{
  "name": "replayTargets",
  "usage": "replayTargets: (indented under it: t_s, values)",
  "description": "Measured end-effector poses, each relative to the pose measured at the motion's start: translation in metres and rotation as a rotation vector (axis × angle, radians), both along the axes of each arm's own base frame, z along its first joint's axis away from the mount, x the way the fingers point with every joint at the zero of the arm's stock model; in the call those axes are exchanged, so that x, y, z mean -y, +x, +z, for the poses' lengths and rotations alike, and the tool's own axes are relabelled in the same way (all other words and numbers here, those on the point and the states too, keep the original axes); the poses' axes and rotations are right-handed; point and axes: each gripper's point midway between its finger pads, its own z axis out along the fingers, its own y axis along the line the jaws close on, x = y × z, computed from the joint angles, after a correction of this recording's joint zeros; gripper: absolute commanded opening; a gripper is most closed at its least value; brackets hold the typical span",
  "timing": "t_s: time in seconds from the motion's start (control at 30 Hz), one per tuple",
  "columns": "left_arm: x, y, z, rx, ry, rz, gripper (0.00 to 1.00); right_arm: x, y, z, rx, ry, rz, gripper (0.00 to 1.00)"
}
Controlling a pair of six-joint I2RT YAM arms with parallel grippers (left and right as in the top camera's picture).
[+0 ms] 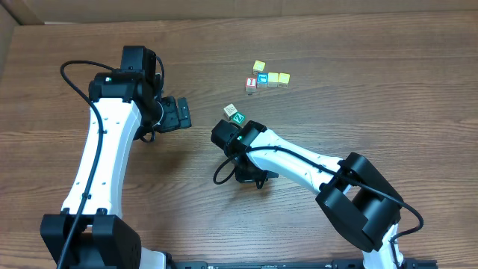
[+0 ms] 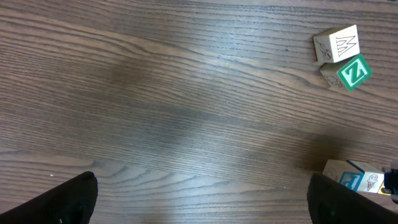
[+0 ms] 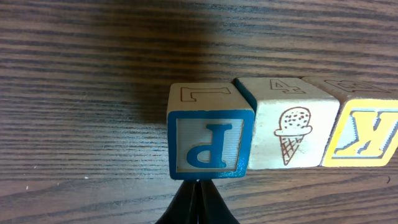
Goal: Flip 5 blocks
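Observation:
In the right wrist view a blue-faced "P" block (image 3: pixel 210 140) stands on the table, first in a row with a whitish block showing an ice-cream cone (image 3: pixel 292 130) and a yellow "K" cube (image 3: pixel 367 130). My right gripper (image 3: pixel 198 186) is shut with nothing in it, its tips together right at the P block's near lower edge. In the overhead view the right gripper (image 1: pixel 222 134) hides that row. A green "Z" block (image 1: pixel 237 117) and a whitish block (image 1: pixel 230 110) lie just beyond it. My left gripper (image 2: pixel 202 208) hangs open over bare wood, left of those blocks.
A cluster of yellow cubes (image 1: pixel 278 78) with a blue-letter cube (image 1: pixel 261 77) and a red-letter cube (image 1: pixel 251 84) sits at the back of the wooden table (image 1: pixel 373 112). The right arm (image 1: pixel 314 168) stretches across from the front right.

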Motion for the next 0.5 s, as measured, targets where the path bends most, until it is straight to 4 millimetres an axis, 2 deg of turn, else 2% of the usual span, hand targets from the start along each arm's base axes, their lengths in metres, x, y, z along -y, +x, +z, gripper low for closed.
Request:
replayTargets:
  t_s: [0.5]
  values:
    - [0.0, -0.0001, 0.0, 0.0, 0.0, 0.0, 1.0, -0.0007, 0.0032, 0.0, 0.016, 0.0, 0.001, 0.04]
